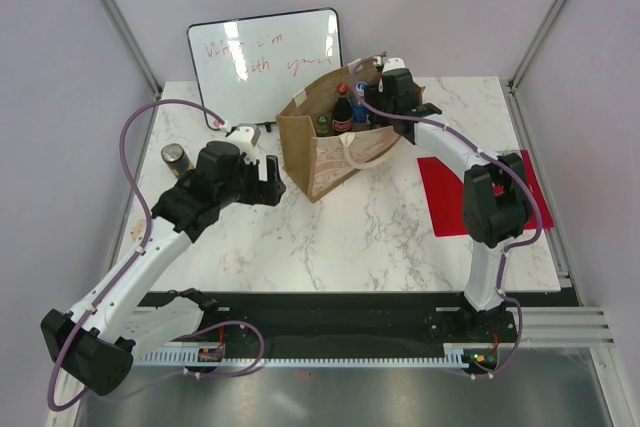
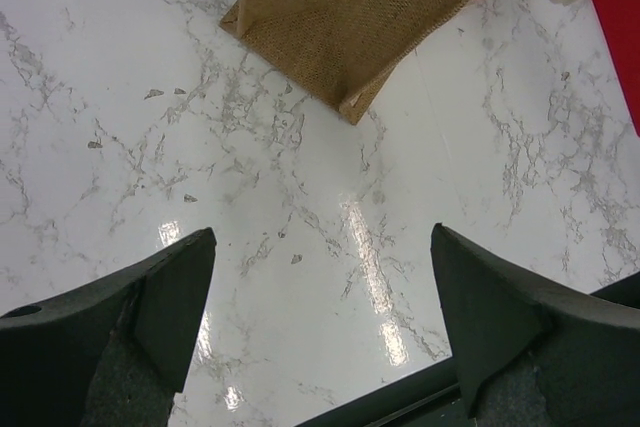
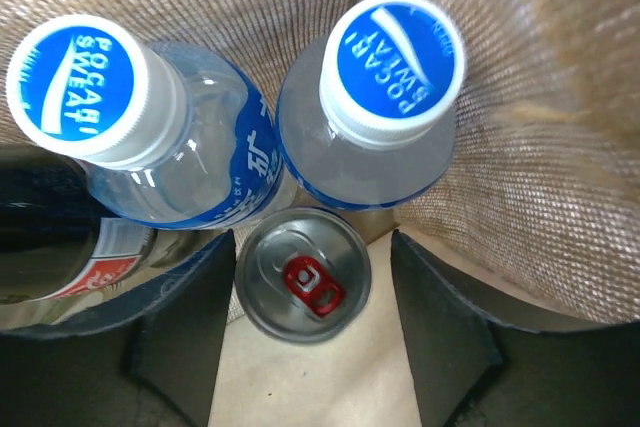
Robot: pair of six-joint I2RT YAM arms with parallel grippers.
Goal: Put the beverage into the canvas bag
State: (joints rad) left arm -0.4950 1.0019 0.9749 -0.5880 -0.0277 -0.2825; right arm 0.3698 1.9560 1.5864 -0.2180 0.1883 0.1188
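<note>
Top view: tall tan-brown canvas bag (image 1: 325, 152) upright on white marble surface (image 1: 350, 237), bottles (image 1: 345, 107) inside. Right claw (image 1: 388, 105) dipped into its mouth. One dark can (image 1: 175, 157) stands outside, probably left to bag.

Left wrist: left claw (image 2: 325, 247) wide, empty, near bag.

Right wrist: silver red-tabbed can (image 3: 303, 285) on bag floor between the jaws. Not gripped, jaws opening.

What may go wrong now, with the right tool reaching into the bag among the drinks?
The right tool flanks the can closely; rising, it may catch the rim and tip the can. The blue-capped bottles crowd the tool and may be knocked. The canvas bag is unheld, so it may shift or topple.
</note>
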